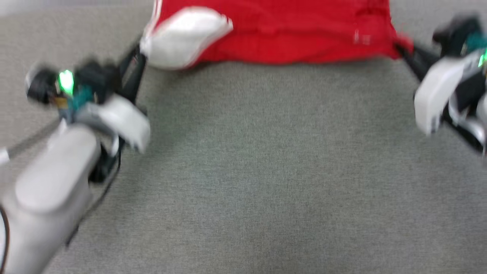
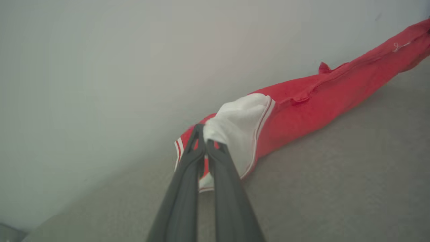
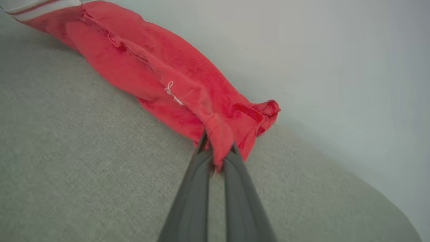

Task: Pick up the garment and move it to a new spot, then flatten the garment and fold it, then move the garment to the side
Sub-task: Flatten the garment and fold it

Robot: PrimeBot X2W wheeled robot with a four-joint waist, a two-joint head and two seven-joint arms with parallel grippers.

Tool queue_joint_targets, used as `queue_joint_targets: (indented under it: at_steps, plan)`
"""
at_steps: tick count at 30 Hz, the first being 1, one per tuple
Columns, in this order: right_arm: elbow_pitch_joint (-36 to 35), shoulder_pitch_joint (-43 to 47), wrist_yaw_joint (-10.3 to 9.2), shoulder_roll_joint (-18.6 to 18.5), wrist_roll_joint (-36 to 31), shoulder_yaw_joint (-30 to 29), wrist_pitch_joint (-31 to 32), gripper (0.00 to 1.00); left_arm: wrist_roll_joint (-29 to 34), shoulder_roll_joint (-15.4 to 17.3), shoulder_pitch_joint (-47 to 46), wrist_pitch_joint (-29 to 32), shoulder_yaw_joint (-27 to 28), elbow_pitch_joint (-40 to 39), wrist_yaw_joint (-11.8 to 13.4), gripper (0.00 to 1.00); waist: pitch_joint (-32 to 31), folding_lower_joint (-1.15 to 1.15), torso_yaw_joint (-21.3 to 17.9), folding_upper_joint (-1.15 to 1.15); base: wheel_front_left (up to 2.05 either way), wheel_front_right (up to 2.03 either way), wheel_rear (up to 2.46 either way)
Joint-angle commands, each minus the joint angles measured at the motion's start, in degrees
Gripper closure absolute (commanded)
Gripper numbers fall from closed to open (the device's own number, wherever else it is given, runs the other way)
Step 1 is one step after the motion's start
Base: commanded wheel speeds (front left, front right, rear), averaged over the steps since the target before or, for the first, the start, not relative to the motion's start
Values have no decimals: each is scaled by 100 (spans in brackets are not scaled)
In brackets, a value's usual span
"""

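So the red jersey is strung out sideways between both arms at the far end of the grey surface, right by the pale wall, with its long axis running left to right. The left gripper has its jaws pinched tight on the white sleeve end and the right gripper is clamped on the red corner opposite, so neither arm's nearer. The wall blocks the far side, so I'd guess any pull to lay it flat goes back toward the robot.
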Motion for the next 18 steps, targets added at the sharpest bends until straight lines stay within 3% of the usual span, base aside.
queue_joint_targets:
  at_steps: [1,11,18]
  plan:
    - [-131,483,-4,-149,64,92,37,100,-113,96,576,-40,26,-246,118,100,-322,0,32,0,0,0,0]
    - [-704,2462,-4,-631,257,-8,137,100,-664,609,3151,59,-281,-1214,535,100,-1145,0,51,0,0,0,0]
    - [-1291,3843,-4,-987,361,-317,417,100,-935,919,4296,326,-592,-1930,875,100,-1674,0,89,0,0,0,0]
